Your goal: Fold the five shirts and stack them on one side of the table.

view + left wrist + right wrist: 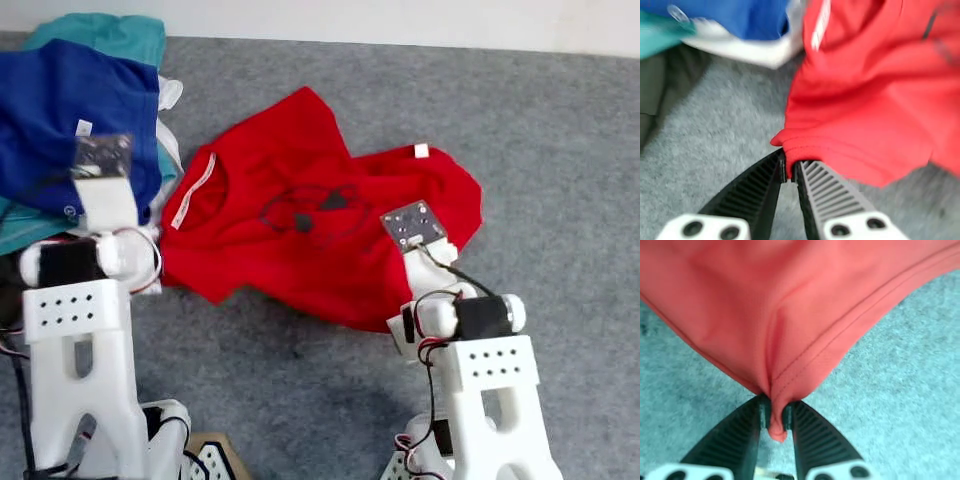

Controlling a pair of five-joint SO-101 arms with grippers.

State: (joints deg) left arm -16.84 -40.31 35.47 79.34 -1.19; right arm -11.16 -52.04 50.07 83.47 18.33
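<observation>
A red shirt (320, 230) with a dark print lies spread in the middle of the grey table (560, 150). My left gripper (789, 170) is shut on the red shirt (865, 100) at a folded edge of its left side. My right gripper (775, 415) is shut on a hemmed corner of the red shirt (790, 305), pinching a pleat of cloth between its fingers. In the high view the left arm (100, 200) stands at the shirt's left edge and the right arm (425, 240) at its lower right. A blue shirt (70, 110) tops a pile at the far left.
The pile at the far left also holds a teal shirt (110, 35) and a white one (168, 95); in the left wrist view the blue shirt (740, 15) and the white one (755, 47) lie just beyond the red shirt. Bare table spreads to the right and front.
</observation>
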